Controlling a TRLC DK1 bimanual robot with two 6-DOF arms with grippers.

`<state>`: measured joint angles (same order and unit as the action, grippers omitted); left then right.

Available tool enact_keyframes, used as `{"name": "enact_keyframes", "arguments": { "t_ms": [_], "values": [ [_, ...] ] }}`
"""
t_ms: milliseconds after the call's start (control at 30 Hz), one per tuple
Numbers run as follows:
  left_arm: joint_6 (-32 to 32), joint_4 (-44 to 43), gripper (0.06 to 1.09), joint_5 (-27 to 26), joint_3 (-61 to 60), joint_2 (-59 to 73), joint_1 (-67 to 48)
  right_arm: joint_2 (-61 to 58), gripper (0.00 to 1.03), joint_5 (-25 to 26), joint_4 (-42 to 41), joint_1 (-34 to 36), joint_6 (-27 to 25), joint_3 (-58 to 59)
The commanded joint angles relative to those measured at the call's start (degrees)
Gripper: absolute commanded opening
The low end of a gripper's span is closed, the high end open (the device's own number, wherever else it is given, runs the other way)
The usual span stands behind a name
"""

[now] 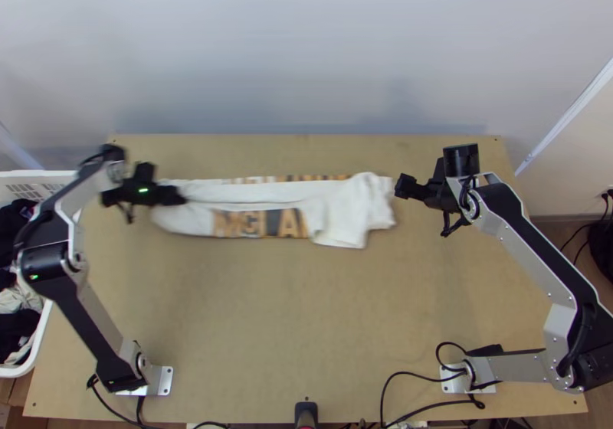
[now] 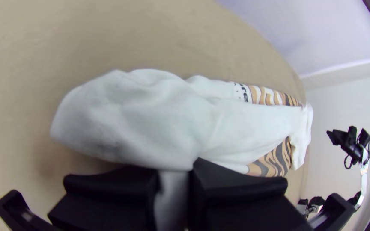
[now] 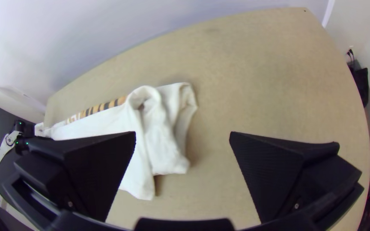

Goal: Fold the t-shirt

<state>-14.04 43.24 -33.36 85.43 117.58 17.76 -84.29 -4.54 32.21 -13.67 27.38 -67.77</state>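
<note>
Gripping the end of the white t-shirt (image 1: 337, 211) nearest its own side, the left gripper (image 1: 180, 196) is holding cloth pinched between its fingers; in the left wrist view, fabric is showing in the narrow gap of that gripper (image 2: 174, 171). The t-shirt is lying as a long, narrow folded strip across the far half of the table (image 1: 306, 314), with orange-and-black striped printing showing along both long sides and a plain white band running between. Its other end is sitting loosely bunched, a flap pointing toward the near edge. Just beyond that end, the right gripper (image 1: 402, 187) is hanging apart from the cloth, holding nothing, and its fingers (image 3: 103, 167) are standing wide apart in the right wrist view. A white basket (image 1: 57, 174) is standing beside the table, holding dark and light clothes (image 1: 14, 230).
</note>
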Motion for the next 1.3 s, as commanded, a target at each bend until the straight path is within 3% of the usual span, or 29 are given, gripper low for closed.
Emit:
{"name": "enact_keyframes", "arguments": {
  "t_ms": [0, 200, 433, 700, 1000, 1267],
  "values": [
    [-5.56, 4.57, 0.1, 2.16, 3.25, -0.51, 7.99, 0.88, 0.99, -0.39, 0.05, -0.13, 0.31, -0.79],
    [-9.42, 17.05, 0.1, 2.08, 12.75, -2.88, 13.88, 0.8, 0.99, -0.39, -0.21, -0.22, 0.4, -0.08],
    [-8.19, 28.74, 0.1, 1.11, 19.6, -10.09, 8.52, 0.71, 0.99, -0.39, -0.3, -0.48, 0.49, -0.08],
    [0.07, 28.39, 0.1, 0.67, 21.89, -13.87, -5.98, 0.71, 0.99, -0.39, -0.39, -0.48, 0.31, -0.88],
    [10.88, 24.43, 0.1, 0.93, 28.74, -8.42, -21.19, 0.36, 0.99, -0.39, -0.39, -1.45, 0.57, -2.28],
    [17.56, 20.39, 0.1, 5.15, 33.49, -1.56, -32.79, -0.52, 0.99, -0.39, -0.57, -1.71, 0.92, -3.78]
  ]
}}
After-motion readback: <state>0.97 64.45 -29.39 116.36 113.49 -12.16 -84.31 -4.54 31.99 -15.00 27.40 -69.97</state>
